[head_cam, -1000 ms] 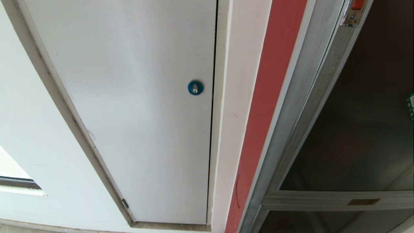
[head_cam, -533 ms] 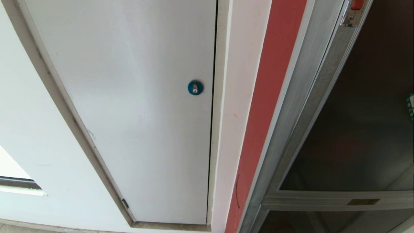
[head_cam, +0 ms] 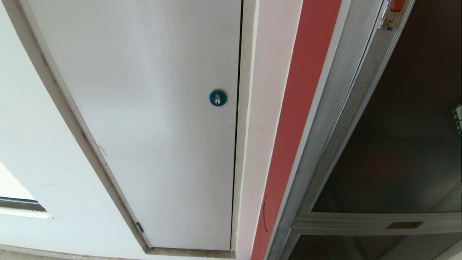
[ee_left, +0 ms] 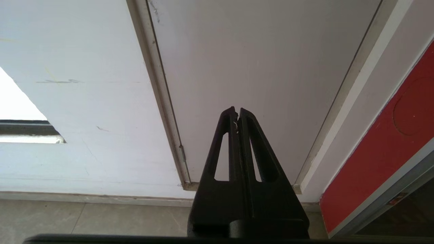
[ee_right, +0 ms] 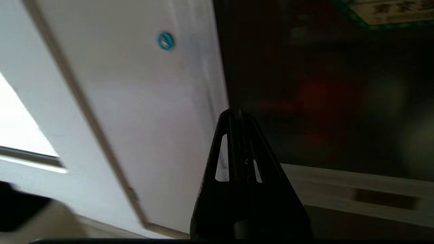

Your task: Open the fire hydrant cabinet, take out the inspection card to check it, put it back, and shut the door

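The fire hydrant cabinet (head_cam: 288, 144) fills the right of the head view, red with a silver frame. Its door (head_cam: 400, 137) is a dark tinted glass pane, shut, with a red latch tab (head_cam: 398, 5) at the top and a green-bordered sticker (head_cam: 457, 119) at the right edge. The inspection card is hidden. Neither arm shows in the head view. My right gripper (ee_right: 236, 112) is shut on nothing and points at the door (ee_right: 322, 84) near its left edge. My left gripper (ee_left: 236, 110) is shut and empty, facing the white panel (ee_left: 254, 67).
A plain white panel (head_cam: 151, 119) with a round blue lock (head_cam: 218, 97) stands left of the cabinet. A silver cross rail with a small brass plate (head_cam: 405, 225) runs below the glass. Grey floor tiles (ee_left: 84, 217) lie at the wall's foot.
The head view is unchanged; no arm enters it in any frame.
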### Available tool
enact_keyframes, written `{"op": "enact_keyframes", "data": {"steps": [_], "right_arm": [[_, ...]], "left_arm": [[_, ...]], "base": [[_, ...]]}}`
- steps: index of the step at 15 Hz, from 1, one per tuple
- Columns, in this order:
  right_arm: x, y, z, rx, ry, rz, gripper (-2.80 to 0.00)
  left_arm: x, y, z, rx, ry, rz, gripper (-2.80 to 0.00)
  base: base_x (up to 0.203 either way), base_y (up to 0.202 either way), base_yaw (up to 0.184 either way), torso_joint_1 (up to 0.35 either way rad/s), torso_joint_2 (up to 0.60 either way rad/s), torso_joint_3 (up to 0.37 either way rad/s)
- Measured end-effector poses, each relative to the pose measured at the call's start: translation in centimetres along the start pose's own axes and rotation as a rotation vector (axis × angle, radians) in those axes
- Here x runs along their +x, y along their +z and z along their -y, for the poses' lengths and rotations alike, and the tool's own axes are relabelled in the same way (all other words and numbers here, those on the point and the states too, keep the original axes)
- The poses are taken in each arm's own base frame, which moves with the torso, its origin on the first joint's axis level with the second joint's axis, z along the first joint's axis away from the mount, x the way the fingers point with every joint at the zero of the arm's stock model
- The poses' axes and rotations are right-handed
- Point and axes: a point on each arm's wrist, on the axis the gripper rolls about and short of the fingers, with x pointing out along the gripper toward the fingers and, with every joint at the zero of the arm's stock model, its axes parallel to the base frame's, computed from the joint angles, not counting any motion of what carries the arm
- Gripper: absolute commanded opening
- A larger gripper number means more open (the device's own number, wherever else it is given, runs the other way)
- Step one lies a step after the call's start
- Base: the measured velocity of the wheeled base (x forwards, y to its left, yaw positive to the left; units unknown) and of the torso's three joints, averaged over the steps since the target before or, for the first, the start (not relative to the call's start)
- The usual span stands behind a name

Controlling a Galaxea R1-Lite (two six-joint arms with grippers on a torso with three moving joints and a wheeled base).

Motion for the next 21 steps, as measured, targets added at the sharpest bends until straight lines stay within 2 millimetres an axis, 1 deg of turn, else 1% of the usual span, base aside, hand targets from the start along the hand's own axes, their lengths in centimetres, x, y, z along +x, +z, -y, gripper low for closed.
{"op": "enact_keyframes", "data": {"steps": [2, 5, 7, 8, 10, 14, 21], "right_arm": [[1.2, -2.7, 1.1, -0.107, -0.099, -0.029, -2.8], [2.6, -6.4, 2.5, -0.157, -0.179, -0.017, -2.8], [2.9, -8.3, 3.1, -0.16, -0.231, -0.028, -2.8], [3.0, -8.8, 3.3, -0.157, -0.249, -0.046, -2.8], [3.0, -9.5, 3.4, -0.159, -0.262, -0.09, -2.8], [2.7, -11.0, 3.7, -0.155, -0.293, -0.231, -2.8], [2.7, -11.1, 3.7, -0.134, -0.304, -0.236, -2.8]], "left_arm": [[0.0, 0.0, 0.0, 0.0, -0.001, 0.0, -2.8], [0.0, 0.0, 0.0, 0.0, 0.0, 0.0, -2.8], [0.0, 0.0, 0.0, 0.0, -0.001, 0.001, -2.8], [0.0, 0.0, 0.0, 0.0, -0.001, 0.001, -2.8], [0.0, 0.0, 0.0, 0.0, -0.001, 0.001, -2.8], [0.0, 0.0, 0.0, 0.0, -0.001, 0.001, -2.8], [0.0, 0.0, 0.0, 0.0, 0.0, 0.001, -2.8]], "base": [[0.0, 0.0, 0.0, 0.0, 0.0, 0.0], [0.0, 0.0, 0.0, 0.0, 0.0, 0.0], [0.0, 0.0, 0.0, 0.0, 0.0, 0.0], [0.0, 0.0, 0.0, 0.0, 0.0, 0.0], [0.0, 0.0, 0.0, 0.0, 0.0, 0.0], [0.0, 0.0, 0.0, 0.0, 0.0, 0.0], [0.0, 0.0, 0.0, 0.0, 0.0, 0.0]]}}
